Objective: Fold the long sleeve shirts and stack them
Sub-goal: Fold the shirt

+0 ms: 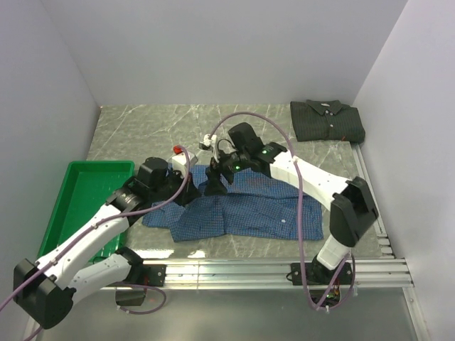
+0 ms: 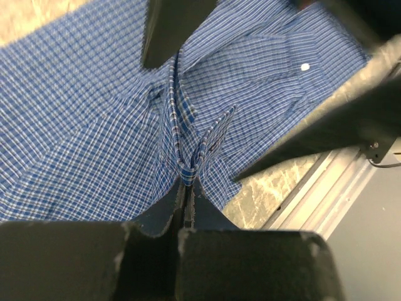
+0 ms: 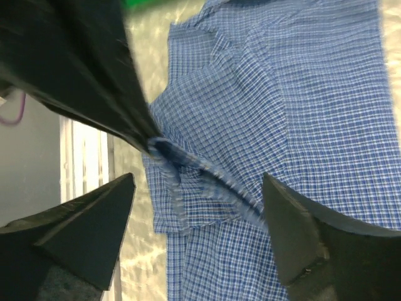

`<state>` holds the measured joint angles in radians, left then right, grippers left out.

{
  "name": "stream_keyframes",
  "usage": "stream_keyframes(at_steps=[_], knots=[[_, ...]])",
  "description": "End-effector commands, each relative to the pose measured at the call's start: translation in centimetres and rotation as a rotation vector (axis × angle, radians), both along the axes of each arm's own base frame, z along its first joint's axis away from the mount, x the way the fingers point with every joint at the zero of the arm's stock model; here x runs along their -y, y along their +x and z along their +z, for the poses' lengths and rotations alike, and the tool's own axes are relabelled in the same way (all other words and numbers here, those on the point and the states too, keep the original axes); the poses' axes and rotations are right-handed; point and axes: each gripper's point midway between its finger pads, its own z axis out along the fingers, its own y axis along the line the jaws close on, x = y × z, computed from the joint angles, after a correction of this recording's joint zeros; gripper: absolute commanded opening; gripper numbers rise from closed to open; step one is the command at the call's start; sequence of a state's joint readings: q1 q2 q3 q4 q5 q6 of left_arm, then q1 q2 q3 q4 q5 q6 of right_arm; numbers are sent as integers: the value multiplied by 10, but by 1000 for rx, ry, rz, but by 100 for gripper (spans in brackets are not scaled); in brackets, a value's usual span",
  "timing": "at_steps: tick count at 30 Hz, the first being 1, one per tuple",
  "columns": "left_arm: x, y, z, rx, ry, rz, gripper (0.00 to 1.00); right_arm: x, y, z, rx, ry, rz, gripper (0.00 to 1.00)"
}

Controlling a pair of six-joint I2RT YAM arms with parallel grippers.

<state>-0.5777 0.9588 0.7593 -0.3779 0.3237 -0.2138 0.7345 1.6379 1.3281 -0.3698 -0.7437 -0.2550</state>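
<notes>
The blue checked shirt (image 1: 245, 209) lies spread on the table's middle, partly rumpled. My left gripper (image 1: 190, 190) is shut on a raised pinch of its cloth (image 2: 187, 169) near the shirt's left end. My right gripper (image 1: 215, 182) is open and hovers just above the same spot. Its two fingers (image 3: 294, 232) straddle the lifted ridge of blue cloth (image 3: 207, 179) without touching it. The dark green-charcoal shirt (image 1: 328, 120) lies folded at the back right corner. A white button (image 2: 305, 66) shows on the blue shirt.
A green plastic tray (image 1: 84, 202) sits at the left edge. A small white and red block is part of my left arm's wrist. Metal rails (image 1: 284, 270) run along the table's near edge. White walls close in the back and sides.
</notes>
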Motion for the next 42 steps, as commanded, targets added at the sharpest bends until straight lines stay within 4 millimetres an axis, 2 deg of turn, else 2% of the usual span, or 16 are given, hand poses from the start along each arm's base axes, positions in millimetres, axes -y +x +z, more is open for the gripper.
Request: stream_keyframes(at_steps=[1, 3, 8, 12, 14, 15, 18, 21, 22, 24, 25, 26, 28, 29, 35, 42], knots=[[6, -1, 24, 103, -51, -58, 1, -8, -5, 18, 39, 32, 134, 86], [5, -1, 23, 106, -46, -54, 0, -8, -7, 9, 13, 4, 168, 85], [4, 4, 21, 104, -29, -34, 1, -14, -8, 8, -3, 0, 222, 74], [-2, 10, 27, 121, -29, 27, 1, -12, -17, 1, -50, -13, 258, 46], [-6, 15, 32, 134, -39, 72, 0, -9, -20, -1, -59, -16, 268, 7], [-10, 19, 37, 156, -41, 108, 1, -7, -24, -2, -73, -27, 271, 0], [-21, 29, 49, 190, -55, 209, 11, 2, -30, 3, -75, -40, 273, 0], [-31, 35, 62, 214, -79, 298, 32, 8, -30, 25, -11, -12, 226, 0], [-35, 38, 67, 217, -94, 336, 49, 12, -32, 23, -3, -19, 211, 0], [-45, 42, 75, 239, -108, 408, 58, 21, -29, 38, 57, -21, 143, 0], [-53, 46, 78, 241, -119, 462, 68, 26, -31, 38, 57, -32, 122, 0], [-56, 48, 82, 250, -133, 488, 72, 31, -36, 49, 78, -18, 109, 0], [-70, 53, 89, 259, -161, 587, 81, 40, -36, 50, 95, -35, 59, 0], [-74, 55, 90, 262, -168, 613, 82, 46, -39, 61, 110, -18, 31, 0], [-102, 80, 81, 207, -146, 791, 83, 66, -63, 81, 131, 52, -21, 0], [-111, 119, 49, 78, -89, 814, 80, 55, -95, 83, 55, 130, 25, 0]])
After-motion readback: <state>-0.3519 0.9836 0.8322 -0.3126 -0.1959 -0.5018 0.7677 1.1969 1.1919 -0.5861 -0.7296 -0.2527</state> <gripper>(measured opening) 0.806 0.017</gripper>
